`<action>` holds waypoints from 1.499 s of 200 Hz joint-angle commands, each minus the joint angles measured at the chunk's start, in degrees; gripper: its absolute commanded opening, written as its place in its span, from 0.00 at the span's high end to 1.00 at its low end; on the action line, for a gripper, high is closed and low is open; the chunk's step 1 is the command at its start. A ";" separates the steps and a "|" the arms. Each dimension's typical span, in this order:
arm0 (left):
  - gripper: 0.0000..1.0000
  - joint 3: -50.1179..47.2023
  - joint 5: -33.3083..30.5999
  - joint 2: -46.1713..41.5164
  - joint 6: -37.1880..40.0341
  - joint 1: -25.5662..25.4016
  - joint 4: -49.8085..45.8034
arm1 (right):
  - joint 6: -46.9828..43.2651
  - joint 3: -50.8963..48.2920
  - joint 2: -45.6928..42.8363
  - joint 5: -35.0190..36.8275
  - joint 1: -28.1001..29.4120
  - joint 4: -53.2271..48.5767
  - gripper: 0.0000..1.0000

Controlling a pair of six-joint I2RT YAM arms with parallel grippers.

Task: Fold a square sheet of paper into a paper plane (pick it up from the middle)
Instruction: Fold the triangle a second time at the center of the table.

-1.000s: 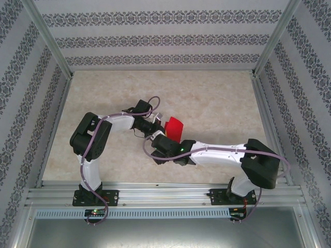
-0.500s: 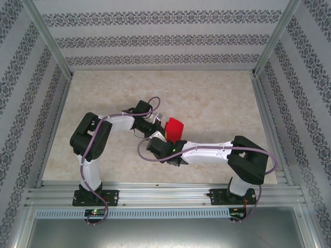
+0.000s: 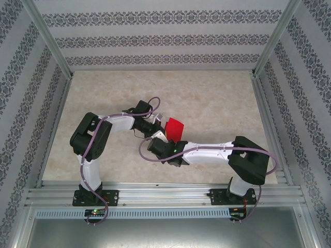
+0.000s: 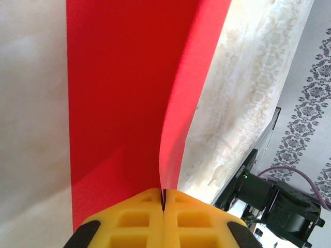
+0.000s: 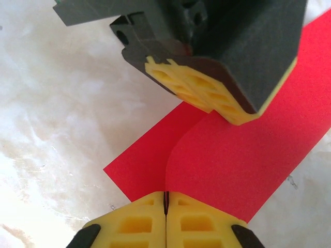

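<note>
The left gripper (image 4: 163,200) is pinched shut on an edge of the square sheet of paper (image 4: 124,93). The right gripper (image 5: 166,201) is clamped on another edge, low in its wrist view. From above, the curved red sheet sits mid-frame over the table (image 3: 217,98).

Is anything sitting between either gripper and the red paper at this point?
Nothing visible stands in the way. The left gripper is shut directly on the red paper, and the right gripper is shut on it too, close to the left one.
</note>
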 commanded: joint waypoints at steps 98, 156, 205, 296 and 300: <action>0.63 -11.21 -17.22 -18.41 -7.98 -2.84 0.30 | 7.44 -18.11 -13.84 -36.18 -17.42 23.76 0.97; 0.83 -10.90 -17.85 -15.63 -7.70 -9.15 0.42 | 10.23 -23.05 -16.04 -44.94 -24.39 30.01 0.97; 0.92 -10.61 -20.25 -12.67 -9.19 -12.71 0.30 | 12.06 -24.70 -15.34 -45.58 -26.02 32.47 0.96; 0.93 -12.55 -25.60 -9.23 -10.17 -13.01 0.18 | 11.26 -23.73 -13.73 -47.39 -30.83 27.24 0.95; 0.93 -12.84 -25.70 -9.35 -10.20 -13.08 0.51 | 10.95 -23.31 -13.33 -47.82 -31.06 26.83 0.95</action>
